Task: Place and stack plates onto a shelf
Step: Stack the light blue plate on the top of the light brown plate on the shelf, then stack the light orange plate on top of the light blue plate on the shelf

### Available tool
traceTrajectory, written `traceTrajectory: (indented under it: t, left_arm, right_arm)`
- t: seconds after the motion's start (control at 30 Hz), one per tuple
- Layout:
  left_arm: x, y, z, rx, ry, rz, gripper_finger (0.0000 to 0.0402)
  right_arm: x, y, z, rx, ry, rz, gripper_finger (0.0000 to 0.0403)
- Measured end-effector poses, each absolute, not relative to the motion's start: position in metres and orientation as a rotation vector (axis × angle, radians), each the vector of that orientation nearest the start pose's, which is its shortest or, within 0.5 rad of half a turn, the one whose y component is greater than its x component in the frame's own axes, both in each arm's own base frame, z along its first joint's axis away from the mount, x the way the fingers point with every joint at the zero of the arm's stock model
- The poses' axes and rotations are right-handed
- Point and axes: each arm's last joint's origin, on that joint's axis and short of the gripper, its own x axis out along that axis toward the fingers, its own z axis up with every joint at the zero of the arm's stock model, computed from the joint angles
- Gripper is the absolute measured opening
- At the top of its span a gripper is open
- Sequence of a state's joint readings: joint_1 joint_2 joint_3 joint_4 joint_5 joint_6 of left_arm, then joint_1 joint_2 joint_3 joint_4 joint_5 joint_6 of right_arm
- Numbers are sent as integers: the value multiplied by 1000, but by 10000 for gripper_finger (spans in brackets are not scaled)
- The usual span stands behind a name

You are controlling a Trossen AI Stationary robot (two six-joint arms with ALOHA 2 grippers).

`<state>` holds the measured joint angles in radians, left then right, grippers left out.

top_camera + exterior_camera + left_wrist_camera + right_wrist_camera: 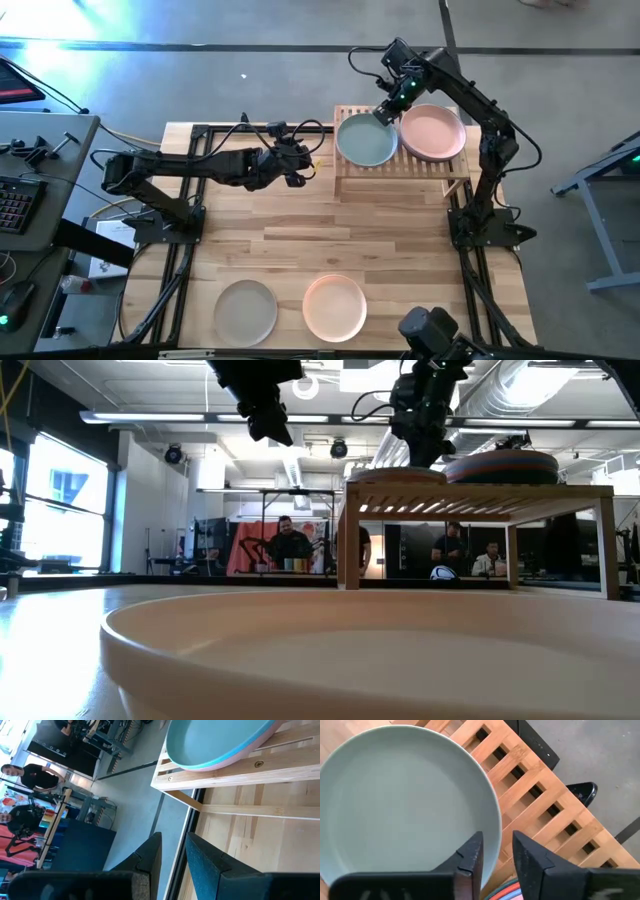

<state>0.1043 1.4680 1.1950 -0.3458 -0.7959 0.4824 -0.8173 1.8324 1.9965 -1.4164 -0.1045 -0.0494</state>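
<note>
A pale grey-blue plate (366, 141) lies flat on the left half of the slatted wooden shelf (395, 173). A stack topped by a pink plate (432, 132) fills the right half. My right gripper (497, 837) is above the grey-blue plate's far right rim. Its fingers are narrowly open, one over the dish and one outside the rim. My left gripper (308, 166) hovers left of the shelf, open a little and holding nothing. A beige-grey plate (245, 310) and a peach plate (335, 305) lie flat by the table's near edge. My right gripper comes from above, pointing down, with the grey-blue plate's rim (496, 827) in the gap between its fingers. A strip of shelf shows between the rim and the outer finger (530, 860). I cannot tell whether the inner finger touches the plate.
In the low view the right-hand stack (500, 464) stands higher than the left one (395, 477). The middle of the wooden tabletop (330, 235) is bare. Black frame rails run along both table sides. People sit in the room behind.
</note>
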Motion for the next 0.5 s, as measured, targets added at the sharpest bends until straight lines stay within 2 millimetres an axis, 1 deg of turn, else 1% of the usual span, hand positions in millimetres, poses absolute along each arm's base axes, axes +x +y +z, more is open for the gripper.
traceTrajectory:
  t: [0.2,0.3,0.4,0.5]
  left_arm:
    - [313,54,307,652,807,714,78]
    - [313,54,307,639,802,719,78]
    - [310,53,303,572,811,738,78]
    - [303,52,295,511,887,748,78]
  right_arm:
    - [241,-252,368,527,1150,-587,92]
    - [239,-248,378,571,1121,-573,92]
    - [241,-239,389,628,1086,-519,92]
    - [246,-224,398,656,1084,-423,92]
